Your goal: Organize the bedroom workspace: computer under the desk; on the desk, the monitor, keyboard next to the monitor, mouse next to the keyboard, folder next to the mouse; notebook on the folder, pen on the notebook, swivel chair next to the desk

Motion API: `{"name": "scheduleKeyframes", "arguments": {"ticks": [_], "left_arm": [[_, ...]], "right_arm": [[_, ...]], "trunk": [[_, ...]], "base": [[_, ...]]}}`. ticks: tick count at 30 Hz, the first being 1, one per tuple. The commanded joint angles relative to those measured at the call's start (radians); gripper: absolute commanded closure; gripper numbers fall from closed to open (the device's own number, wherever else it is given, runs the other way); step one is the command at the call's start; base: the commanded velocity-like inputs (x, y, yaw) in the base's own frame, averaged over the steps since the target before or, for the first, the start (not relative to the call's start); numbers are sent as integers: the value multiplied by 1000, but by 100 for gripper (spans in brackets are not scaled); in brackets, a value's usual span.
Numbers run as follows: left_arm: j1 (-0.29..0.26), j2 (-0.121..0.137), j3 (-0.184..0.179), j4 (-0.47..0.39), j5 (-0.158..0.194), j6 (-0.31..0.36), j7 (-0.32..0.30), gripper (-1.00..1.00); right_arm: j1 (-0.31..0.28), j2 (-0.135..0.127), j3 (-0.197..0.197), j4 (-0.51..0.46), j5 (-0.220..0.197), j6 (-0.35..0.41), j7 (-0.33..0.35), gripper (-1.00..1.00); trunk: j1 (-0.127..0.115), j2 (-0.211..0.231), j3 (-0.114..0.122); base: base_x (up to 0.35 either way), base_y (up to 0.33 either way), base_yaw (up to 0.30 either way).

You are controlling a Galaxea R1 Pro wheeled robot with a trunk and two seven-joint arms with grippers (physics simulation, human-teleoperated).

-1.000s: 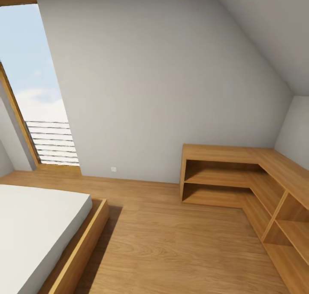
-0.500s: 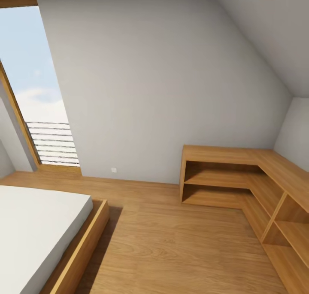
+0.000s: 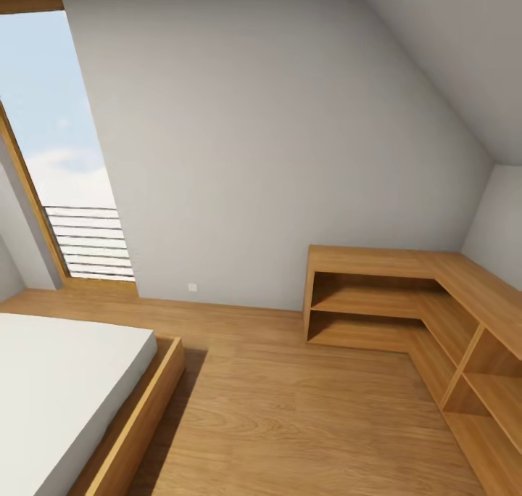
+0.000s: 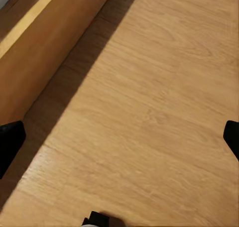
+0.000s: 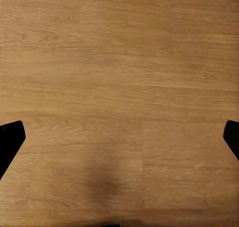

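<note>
bedroom in transit: bed (image 3: 65,387) at 8 o'clock, shelf (image 3: 406,300) at 4 o'clock; left tool (image 4: 119,140) and right tool (image 5: 119,137) spread over bare floor (image 3: 290,409), counter's direction unknowable.

A bedroom corner: wooden floor (image 3: 290,409), white-topped bed (image 3: 58,387), low wooden L-shaped shelf unit (image 3: 406,300), tall window (image 3: 51,141).
</note>
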Motion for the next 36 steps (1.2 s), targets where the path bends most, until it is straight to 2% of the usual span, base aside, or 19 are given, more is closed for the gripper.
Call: {"name": "scheduleKeyframes", "arguments": {"ticks": [1,6,36], "left_arm": [[0,0,2,10,-1,-25,-1,-100],[0,1,3,30,-1,-61,0,-100],[0,1,2,32,1,-68,5,-100]], "right_arm": [[-1,0,1,2,9,-11,-3,-100],[-1,6,3,9,23,-41,-4,-100],[-1,4,-2,0,20,-43,-6,-100]], "trunk": [[0,-1,-1],[0,-1,-2],[0,-1,-32]], "base": [[0,0,0],[0,0,67],[0,0,214]]}}
